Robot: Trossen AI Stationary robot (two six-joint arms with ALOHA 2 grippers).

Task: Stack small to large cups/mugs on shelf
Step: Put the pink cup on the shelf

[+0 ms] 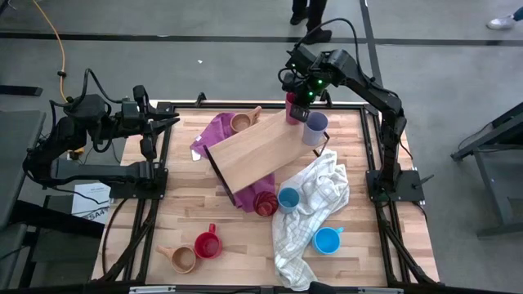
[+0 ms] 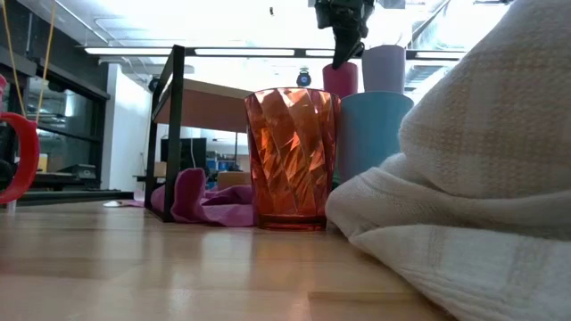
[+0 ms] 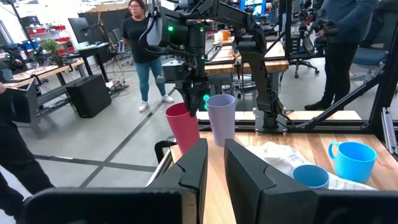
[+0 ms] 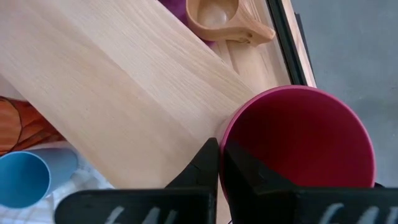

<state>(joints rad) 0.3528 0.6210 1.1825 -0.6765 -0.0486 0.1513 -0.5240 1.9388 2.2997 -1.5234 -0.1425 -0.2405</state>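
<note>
right tool: the right tool sits at the counter's 1 o'clock corner, pinched shut on the rim of the magenta tumbler, one finger inside, one outside.
left tool: the left tool waits off the counter's 10 o'clock edge; gap narrow, nothing between the fingers.
task things: shelf lies skewed mid-counter, both tumblers on its right end; lavender tumbler just beside the magenta one.
risk, grip: thin rim pinch. I judge the tumbler may swing or slip on the lift.
risk, neighbour: any sideways drift likely knocks the lavender tumbler.
risk, shelf edge: tumbler stands on the shelf's 1 o'clock corner; a low carry could catch the board.
edges: counter frame close at 12 and 3 o'clock.
open room: shelf top toward 7 o'clock. White towel clutters 5 o'clock.
</note>
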